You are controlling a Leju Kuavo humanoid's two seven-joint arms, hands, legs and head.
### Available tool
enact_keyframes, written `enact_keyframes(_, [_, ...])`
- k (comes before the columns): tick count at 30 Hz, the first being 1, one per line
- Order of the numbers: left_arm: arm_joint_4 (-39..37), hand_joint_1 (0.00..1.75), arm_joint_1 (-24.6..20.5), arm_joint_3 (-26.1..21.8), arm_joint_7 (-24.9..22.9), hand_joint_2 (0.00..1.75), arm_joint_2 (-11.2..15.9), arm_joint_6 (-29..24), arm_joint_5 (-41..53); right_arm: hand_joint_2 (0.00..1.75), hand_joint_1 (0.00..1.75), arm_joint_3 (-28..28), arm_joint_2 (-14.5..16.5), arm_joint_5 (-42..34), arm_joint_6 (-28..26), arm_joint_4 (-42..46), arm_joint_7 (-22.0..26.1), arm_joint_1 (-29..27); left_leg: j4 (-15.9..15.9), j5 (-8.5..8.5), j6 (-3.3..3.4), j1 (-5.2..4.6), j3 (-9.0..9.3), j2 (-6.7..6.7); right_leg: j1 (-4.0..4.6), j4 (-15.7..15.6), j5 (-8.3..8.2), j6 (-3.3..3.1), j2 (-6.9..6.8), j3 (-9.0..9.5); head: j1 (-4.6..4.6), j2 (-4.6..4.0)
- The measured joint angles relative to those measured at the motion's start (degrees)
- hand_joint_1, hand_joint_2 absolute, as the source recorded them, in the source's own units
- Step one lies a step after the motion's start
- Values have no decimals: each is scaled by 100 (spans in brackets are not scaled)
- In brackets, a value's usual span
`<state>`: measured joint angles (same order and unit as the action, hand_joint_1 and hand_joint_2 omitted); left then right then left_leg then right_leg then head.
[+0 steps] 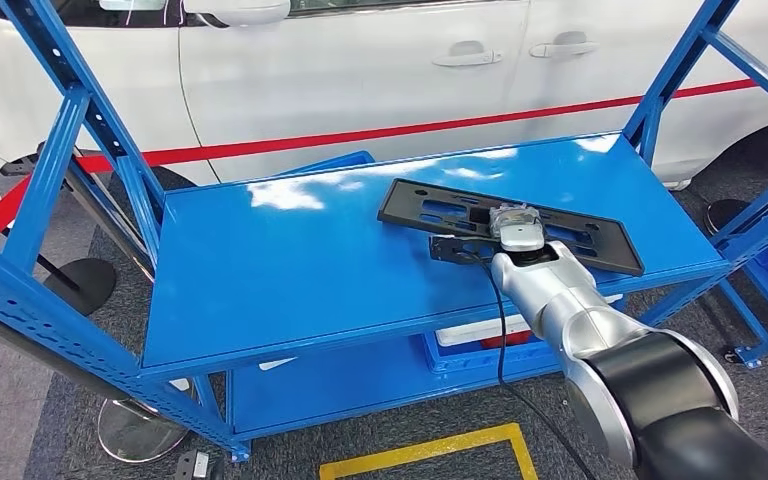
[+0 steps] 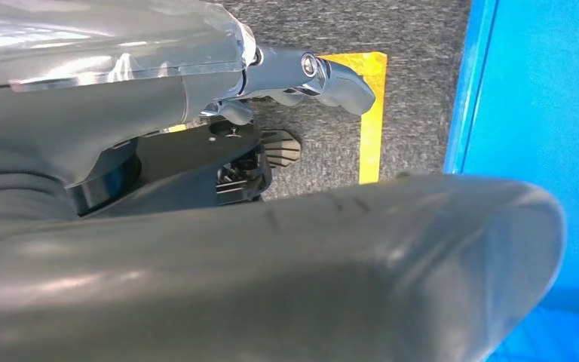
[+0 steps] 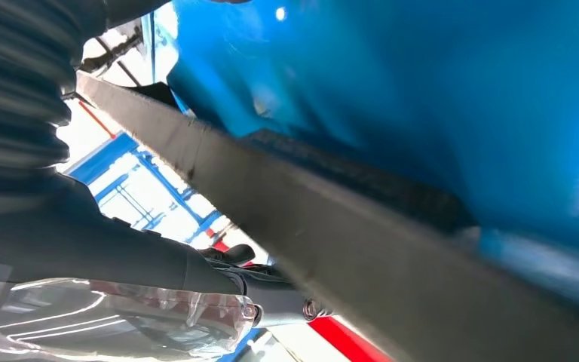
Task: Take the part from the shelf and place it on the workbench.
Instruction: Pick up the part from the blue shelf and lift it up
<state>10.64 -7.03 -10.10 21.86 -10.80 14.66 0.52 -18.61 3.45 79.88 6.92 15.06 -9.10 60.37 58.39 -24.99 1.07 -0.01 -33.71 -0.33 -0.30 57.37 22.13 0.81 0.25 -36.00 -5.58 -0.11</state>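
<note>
Right hand (image 1: 516,230) is at the black flat part (image 1: 440,207) by the blue shelf (image 1: 290,260); whether it grips is unclear. Left hand (image 2: 301,83) hangs empty, fingers apart.

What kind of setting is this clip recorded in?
Probably a car plant or workshop: a white car behind a red barrier line, a blue steel shelf, and yellow floor tape.
</note>
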Motion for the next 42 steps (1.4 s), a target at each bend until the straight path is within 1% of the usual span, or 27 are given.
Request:
enact_keyframes(2, [0, 0, 1, 0, 36, 0, 0, 8, 0, 175, 15, 32, -31, -4, -5, -1, -51, -5, 0, 0, 0, 1, 1, 0, 2, 0, 3, 5, 1, -1, 1, 0])
enact_keyframes(3, [0, 0, 2, -1, 45, 0, 1, 11, 0, 175, 42, 49, -47, -5, -7, -1, -78, -10, 0, 0, 0, 3, 1, 0, 3, 0, 3, 6, 1, -1, 1, 0])
enact_keyframes(6, [0, 0, 4, -2, 55, 0, 1, 17, 0, 175, 142, 95, -87, -6, -10, -1, -122, -28, 0, 0, 0, 9, 1, 0, 9, 1, 3, 6, 2, -2, 1, 0])
enact_keyframes(7, [0, 0, 4, -2, 60, 0, 0, 22, 0, 175, 152, 103, -99, -6, -13, -1, -132, -36, 0, 0, -1, 10, 1, 1, 10, 1, 3, 6, 3, -2, 1, 0])
enact_keyframes(9, [0, 0, 5, -5, 82, 0, 1, 30, -1, 175, 164, 115, -122, -5, -27, -1, -167, -48, 0, 0, -1, 11, 1, 1, 11, 3, 3, 6, 4, -4, 1, 0])
enact_keyframes(11, [0, 0, 7, -19, 121, 0, 1, 31, -2, 175, 169, 134, -147, -5, -56, -1, -203, -49, 0, 1, -1, 12, 2, 0, 12, 5, 3, 6, 3, -3, 1, 0])
enact_keyframes(18, [0, 0, 34, -45, 222, 0, 0, 32, -4, 175, 175, 187, -222, 5, -129, 1, -230, -57, 0, 2, -1, 14, 4, -2, 13, 7, 4, 5, -2, 1, 0, 0])
enact_keyframes(27, [0, 0, 55, -127, 320, 0, 1, 44, -19, 175, 175, 249, -283, 6, -207, -1, -268, -130, 0, 5, 3, 12, 3, -4, 11, 7, 4, 6, -6, 2, 1, 0])
enact_keyframes(34, [0, 0, 72, -140, 386, 0, 1, 44, -43, 175, 175, 332, -302, -28, -548, 2, -257, -204, 0, 4, 3, 13, 2, -4, 12, 7, 4, 6, -6, 0, 1, 0])
enact_keyframes(42, [0, 0, 76, -140, 395, 0, 1, 44, -44, 175, 175, 391, -314, -28, -567, 2, -257, -228, 0, 5, 3, 13, 1, -3, 12, 7, 4, 6, -6, 0, 1, 0])
